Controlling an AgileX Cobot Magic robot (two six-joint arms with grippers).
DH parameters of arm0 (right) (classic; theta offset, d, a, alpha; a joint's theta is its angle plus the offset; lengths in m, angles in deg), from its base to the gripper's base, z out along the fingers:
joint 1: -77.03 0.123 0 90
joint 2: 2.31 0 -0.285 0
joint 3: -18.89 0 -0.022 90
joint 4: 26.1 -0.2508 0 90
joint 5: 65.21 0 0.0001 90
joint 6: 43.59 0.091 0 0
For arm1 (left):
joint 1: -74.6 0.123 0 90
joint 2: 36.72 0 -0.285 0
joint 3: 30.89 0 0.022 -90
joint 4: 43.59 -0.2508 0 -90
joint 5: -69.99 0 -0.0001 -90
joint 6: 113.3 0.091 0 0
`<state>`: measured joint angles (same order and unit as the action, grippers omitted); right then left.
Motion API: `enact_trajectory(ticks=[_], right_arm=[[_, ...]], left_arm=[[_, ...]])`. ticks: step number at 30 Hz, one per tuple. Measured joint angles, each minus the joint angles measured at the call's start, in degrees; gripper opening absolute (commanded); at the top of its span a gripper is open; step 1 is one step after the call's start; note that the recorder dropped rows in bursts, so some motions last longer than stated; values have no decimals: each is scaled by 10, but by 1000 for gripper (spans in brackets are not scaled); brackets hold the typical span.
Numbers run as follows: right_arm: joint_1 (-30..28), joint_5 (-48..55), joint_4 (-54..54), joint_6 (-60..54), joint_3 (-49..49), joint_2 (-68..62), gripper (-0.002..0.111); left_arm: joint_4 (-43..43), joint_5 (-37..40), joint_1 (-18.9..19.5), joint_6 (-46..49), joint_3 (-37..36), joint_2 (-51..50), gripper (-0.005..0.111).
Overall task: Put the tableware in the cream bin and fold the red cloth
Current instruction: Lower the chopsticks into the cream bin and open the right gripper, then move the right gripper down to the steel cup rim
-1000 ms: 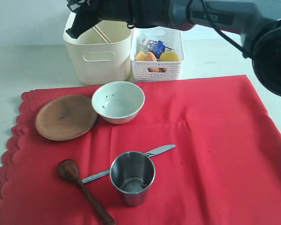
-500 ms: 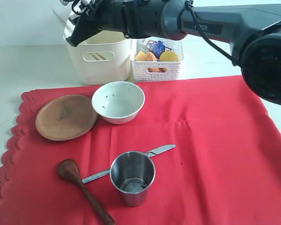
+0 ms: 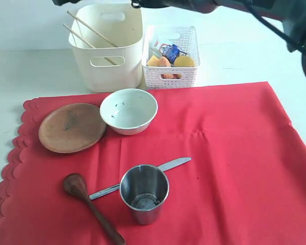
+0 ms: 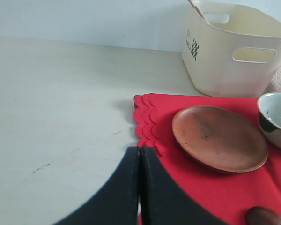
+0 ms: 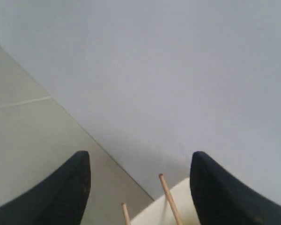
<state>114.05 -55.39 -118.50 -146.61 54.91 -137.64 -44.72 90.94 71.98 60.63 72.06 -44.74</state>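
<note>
My right end effector (image 5: 140, 154) gapes wide and empty, with the chopsticks (image 5: 167, 194) in the cream bin (image 3: 108, 76) below it. My left end effector (image 4: 140, 151) is pinched closed beside the red cloth (image 4: 210, 192).

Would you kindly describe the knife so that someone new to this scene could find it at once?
Start from the big red cloth covering most of the table; toward its near edge stands a steel cup. The metal knife lies flat on the cloth just behind that cup, which hides its middle. It is the only slim silver piece, while the spoon beside it is dark wood.
</note>
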Motion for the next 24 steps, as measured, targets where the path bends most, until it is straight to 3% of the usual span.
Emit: enact_trajectory(ticks=[6,17,24], right_arm=[[1,58,133,163,0,47,60],[3,289,625,646,0,126,60],[3,489,751,758,0,166,60]], left_arm=[[0,0,0,0,0,0,0],[0,0,0,0,0,0,0],[0,0,0,0,0,0,0]])
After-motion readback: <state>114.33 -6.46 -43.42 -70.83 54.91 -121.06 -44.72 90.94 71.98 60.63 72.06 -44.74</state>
